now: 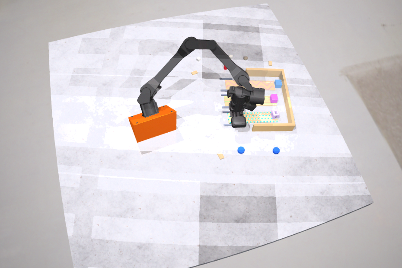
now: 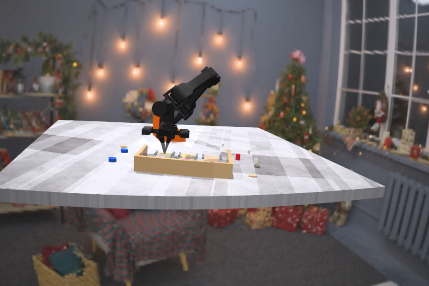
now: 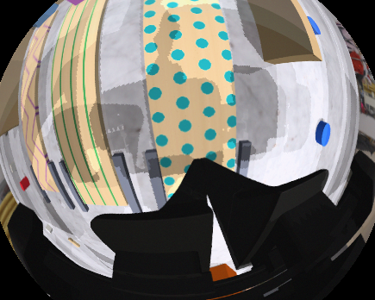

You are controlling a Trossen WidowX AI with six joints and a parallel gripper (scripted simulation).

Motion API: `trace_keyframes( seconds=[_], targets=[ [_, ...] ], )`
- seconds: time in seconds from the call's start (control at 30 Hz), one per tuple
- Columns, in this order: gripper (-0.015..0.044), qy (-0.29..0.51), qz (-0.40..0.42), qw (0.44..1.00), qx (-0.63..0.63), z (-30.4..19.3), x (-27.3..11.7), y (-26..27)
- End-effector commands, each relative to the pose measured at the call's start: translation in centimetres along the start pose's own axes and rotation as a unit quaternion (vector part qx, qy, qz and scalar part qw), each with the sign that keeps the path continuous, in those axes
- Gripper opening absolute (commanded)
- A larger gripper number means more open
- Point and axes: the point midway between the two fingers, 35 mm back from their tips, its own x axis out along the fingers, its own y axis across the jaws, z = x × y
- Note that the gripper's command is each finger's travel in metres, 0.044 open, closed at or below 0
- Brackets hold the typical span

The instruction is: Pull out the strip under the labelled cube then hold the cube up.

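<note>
Three flat patterned wooden strips carry one cube each, all toward three o'clock in the top view; the black two-fingered gripper (image 2: 164,151) (image 3: 199,164)'s tips are together.

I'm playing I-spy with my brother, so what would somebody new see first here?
Probably the big black arm, bending over from its bright orange block to the wooden frame. Next might come the strip with teal dots, right by the gripper's closed tips, and two blue discs outside the frame.
</note>
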Motion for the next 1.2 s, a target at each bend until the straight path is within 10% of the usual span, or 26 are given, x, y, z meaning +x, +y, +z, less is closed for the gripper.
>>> trace_keyframes(
  seconds=[0.0,1.17],
  targets=[
    [0.0,0.005,0.003,1.0,0.005,-1.0,0.3,-0.1],
    [0.0,0.006,0.003,1.0,0.006,-6.3,0.4,0.0]
  ],
)
